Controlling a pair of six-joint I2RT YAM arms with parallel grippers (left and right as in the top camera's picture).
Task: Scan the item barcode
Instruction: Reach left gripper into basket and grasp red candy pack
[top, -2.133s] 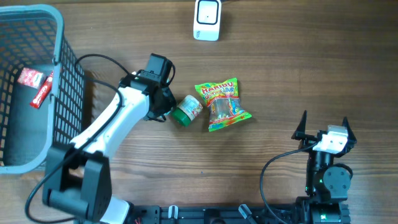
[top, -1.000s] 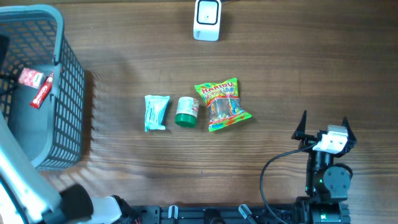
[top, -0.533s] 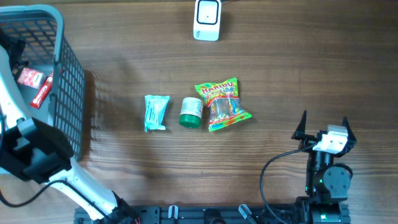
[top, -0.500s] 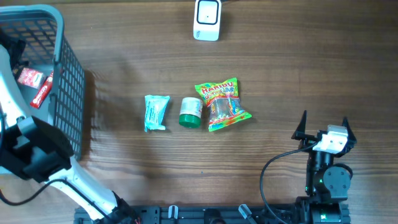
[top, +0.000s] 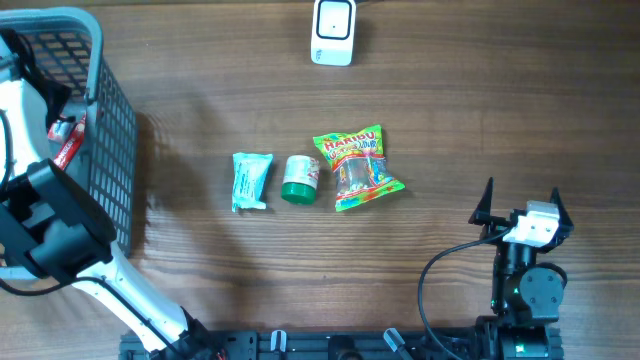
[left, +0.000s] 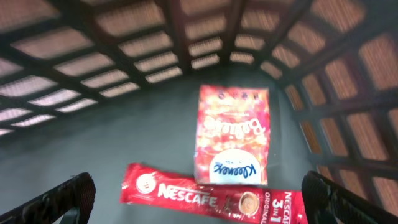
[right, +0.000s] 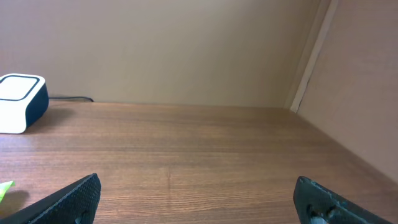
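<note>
Overhead, the left arm (top: 55, 225) bends into the basket (top: 115, 130), its gripper (left: 199, 202) spread wide, holding nothing, above a red sachet (left: 232, 134) and coffee stick (left: 186, 194), mesh walls close alongside.

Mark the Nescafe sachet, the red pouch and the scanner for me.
Nescafe sachet (left: 211, 199), left wrist view, middle of wrapper.
red pouch (left: 233, 134), left wrist view, centre of face.
scanner (top: 333, 30), overhead view, top face.

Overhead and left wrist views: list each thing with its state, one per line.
left gripper, open, empty, inside the basket
right gripper, open, empty
basket, upright, holding two packets
Nescafe stick, flat in basket
red packet, flat in basket
green-lidded jar, on its side
gummy bag, flat on table
teal pouch, flat on table
</note>
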